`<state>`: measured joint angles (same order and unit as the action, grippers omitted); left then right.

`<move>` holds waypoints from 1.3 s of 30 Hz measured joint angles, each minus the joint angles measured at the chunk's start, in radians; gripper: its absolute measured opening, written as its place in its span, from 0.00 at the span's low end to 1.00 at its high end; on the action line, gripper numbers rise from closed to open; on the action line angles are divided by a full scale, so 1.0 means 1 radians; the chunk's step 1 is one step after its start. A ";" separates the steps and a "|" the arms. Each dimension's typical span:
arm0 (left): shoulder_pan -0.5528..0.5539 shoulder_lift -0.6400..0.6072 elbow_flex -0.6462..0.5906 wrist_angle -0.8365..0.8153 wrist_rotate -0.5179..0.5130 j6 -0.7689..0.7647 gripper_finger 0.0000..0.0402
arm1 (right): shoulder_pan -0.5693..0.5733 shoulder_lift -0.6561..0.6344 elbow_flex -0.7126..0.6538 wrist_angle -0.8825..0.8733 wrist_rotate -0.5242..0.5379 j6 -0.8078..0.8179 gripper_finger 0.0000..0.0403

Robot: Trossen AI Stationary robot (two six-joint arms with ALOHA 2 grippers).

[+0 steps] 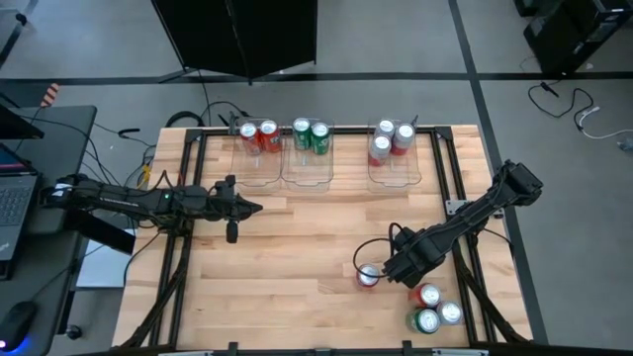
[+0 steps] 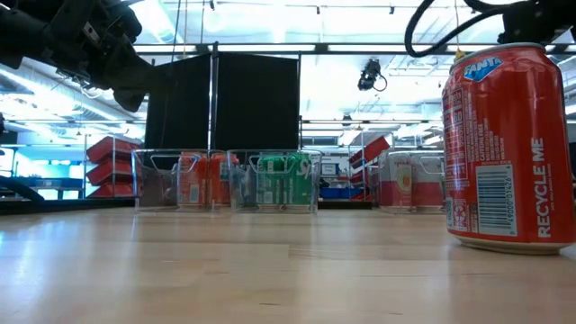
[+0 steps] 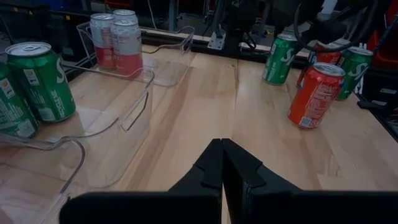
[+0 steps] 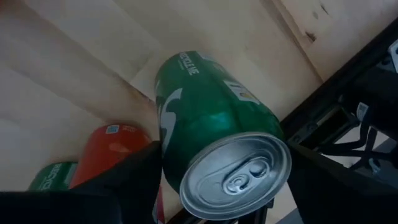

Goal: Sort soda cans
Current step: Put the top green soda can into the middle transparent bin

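Red Fanta can [image 2: 508, 135]: upright on wooden table [image 1: 297, 287], just beside right gripper [image 1: 381, 269]; jaws mostly open, whether closing impossible to tell. Clear bins [image 1: 310, 180]: three along far edge, two or three soda cans [image 1: 311, 135] inside each. Left gripper [image 1: 252, 208]: jaws pressed together, near bins.

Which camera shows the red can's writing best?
The low view: the red can stands large at its right side, label readable. The high view shows just its top; the left wrist view shows it farther off. Right wrist view: cannot tell.
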<state>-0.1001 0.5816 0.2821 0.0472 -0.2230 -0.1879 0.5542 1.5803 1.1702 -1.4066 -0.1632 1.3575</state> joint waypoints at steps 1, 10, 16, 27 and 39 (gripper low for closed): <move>0.000 0.000 0.000 0.000 0.000 0.000 0.01 | -0.002 0.000 0.001 -0.001 -0.003 0.000 0.70; 0.000 0.000 0.000 0.009 0.000 -0.007 0.01 | -0.068 -0.002 0.116 -0.040 0.089 -0.091 0.67; 0.000 0.000 0.000 0.008 -0.008 -0.026 0.01 | -0.186 -0.002 0.320 -0.171 0.244 -0.193 0.67; 0.000 0.000 0.000 0.003 -0.009 -0.028 0.01 | -0.504 0.187 0.760 -0.166 0.442 -0.714 0.67; 0.000 0.000 0.000 -0.001 -0.009 -0.028 0.01 | -0.793 0.537 1.151 -0.097 0.452 -1.153 0.67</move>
<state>-0.1001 0.5816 0.2821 0.0462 -0.2321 -0.2157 -0.2388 2.1177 2.3210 -1.5031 0.2887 0.2044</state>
